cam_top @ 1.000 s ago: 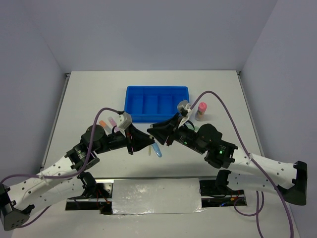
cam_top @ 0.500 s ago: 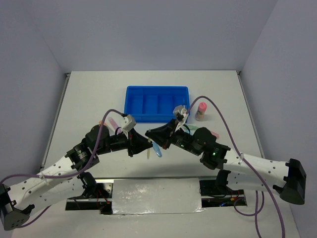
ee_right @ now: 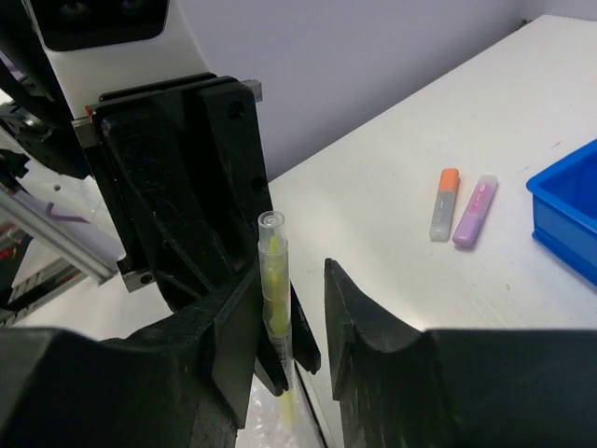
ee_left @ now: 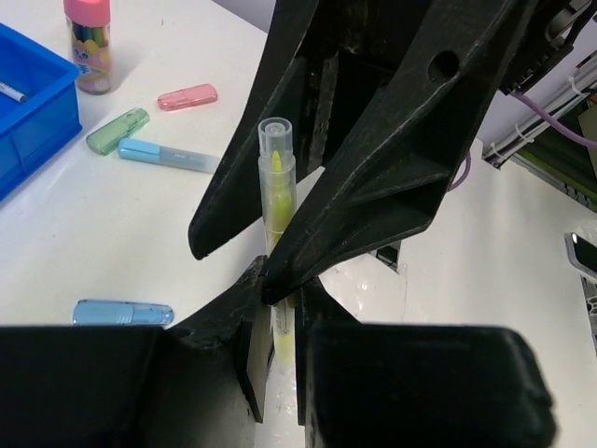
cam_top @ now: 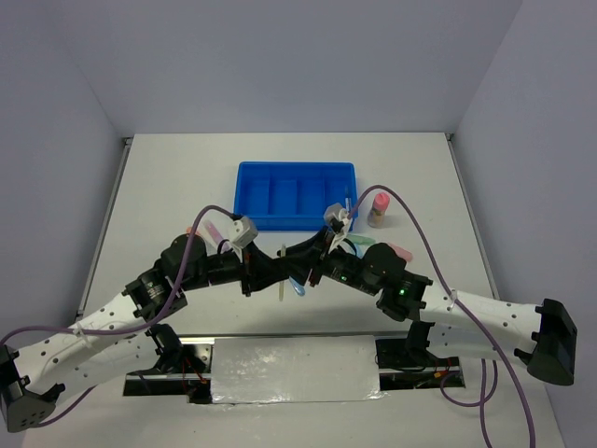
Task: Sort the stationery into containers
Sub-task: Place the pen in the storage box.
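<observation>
At the near middle of the tabletop [cam_top: 168, 187], the two arms meet nose to nose. The left pincer [ee_left: 279, 285] is clenched on the yellow pen [ee_left: 277, 187], and the pen's clear-tipped end pokes out beyond its fingers. The right pincer [ee_right: 291, 271] is released and straddles that same pen: one finger sits right by the barrel, the other stands apart (the gap is plain in the right wrist view).

Farther back lies the blue tray [cam_top: 297, 168], with a thin white pen [ee_left: 9, 91] in the compartment nearest the jar. That jar of small coloured sticks stands pink cap up, just beside the tray's right end.

Loose on the right side are a pink marker [ee_left: 187, 96], a green marker [ee_left: 118, 131], a light blue marker [ee_left: 168, 156] and a second blue marker [ee_left: 121, 312]. Over on the left, an orange marker [ee_right: 444, 203] and a purple marker [ee_right: 474, 211] lie side by side near the tray.
</observation>
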